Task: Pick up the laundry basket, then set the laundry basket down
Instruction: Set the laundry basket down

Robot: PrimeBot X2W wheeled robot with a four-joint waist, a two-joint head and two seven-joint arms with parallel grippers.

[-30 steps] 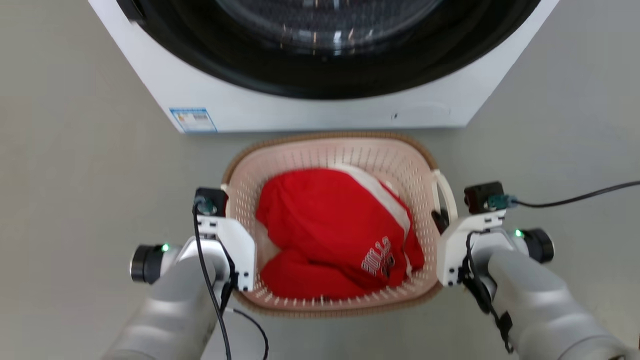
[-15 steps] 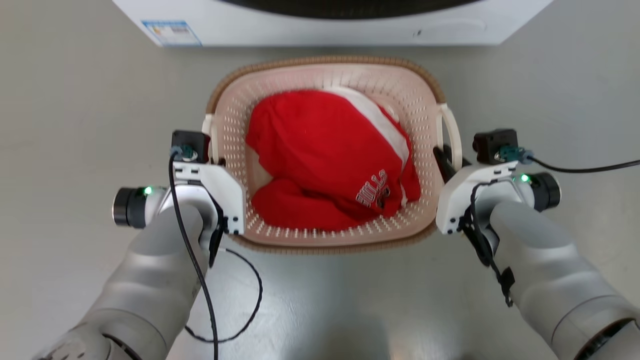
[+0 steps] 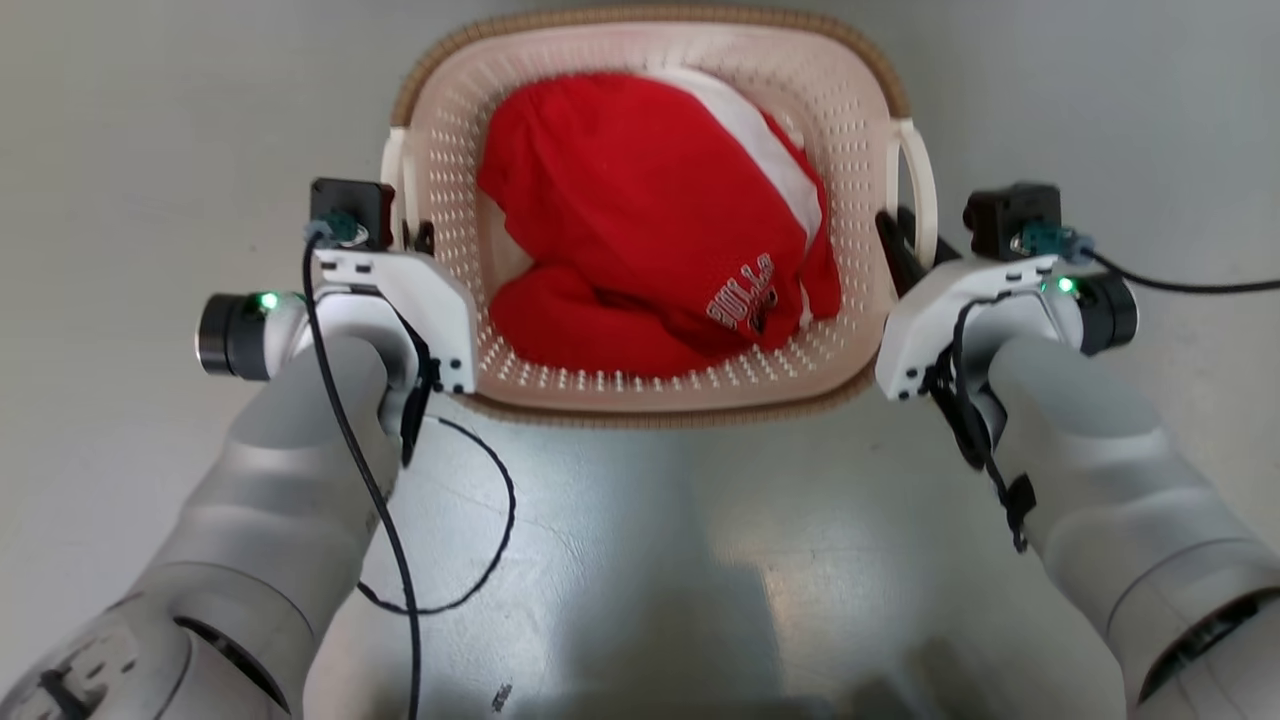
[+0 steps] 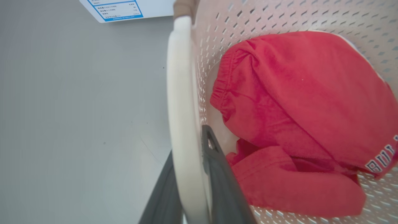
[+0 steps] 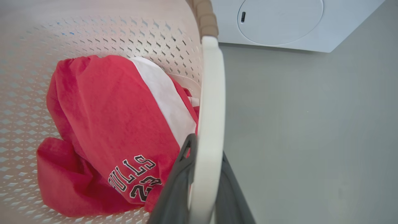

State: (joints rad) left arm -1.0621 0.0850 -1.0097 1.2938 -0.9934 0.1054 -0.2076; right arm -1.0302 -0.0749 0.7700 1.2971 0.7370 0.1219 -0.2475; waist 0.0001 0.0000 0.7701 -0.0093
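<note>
The laundry basket [image 3: 858, 125], cream and perforated with a brown woven rim, lies between my two arms in the head view. It holds a red garment [image 3: 640, 200] with a white stripe. My left gripper [image 3: 422, 240] is shut on the basket's left white handle [image 4: 180, 93], one dark finger on each side [image 4: 188, 146]. My right gripper [image 3: 900, 250] is shut the same way on the right handle [image 5: 211, 87], which runs up between its fingers [image 5: 206, 149]. Whether the basket touches the floor I cannot tell.
A white washer stands just beyond the basket: its labelled corner [image 4: 115, 9] and its round lower panel [image 5: 279, 21]. Grey floor [image 3: 650, 580] lies all around. A black cable loop [image 3: 480, 540] hangs from my left forearm.
The head view has shifted and the washer has slid out of its top. The basket and both grippers sit higher in the picture and look larger. Both grips on the handles are unchanged.
</note>
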